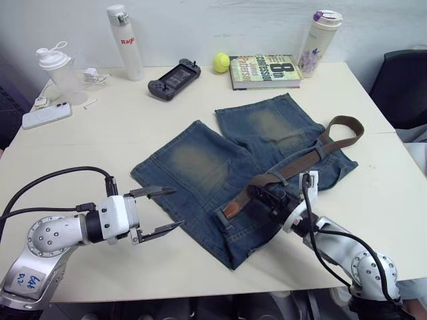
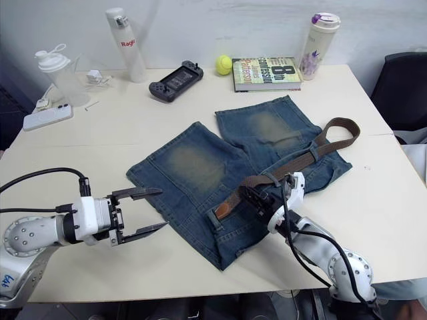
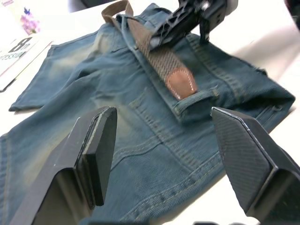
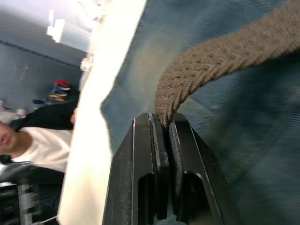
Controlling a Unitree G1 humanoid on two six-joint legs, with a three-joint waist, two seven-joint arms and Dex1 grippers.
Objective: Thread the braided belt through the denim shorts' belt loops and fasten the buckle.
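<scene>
Right gripper is clenching the braided belt, which is lying along the waistband of the denim shorts on the desk, while the left gripper is hovering spread wide just beside the shorts' edge.

The left arm is reaching in low from the robot's left side, its wrist held level, and the left gripper is hovering with its two black fingers spread wide apart, one above the other in the head views, gripping nothing. The right arm is bending in from the lower right with its forearm angling inward toward the middle, a black cable looping over the wrist. The right gripper is pinching its fingers tight on the braided belt, the strap rising out from between the tips.
</scene>
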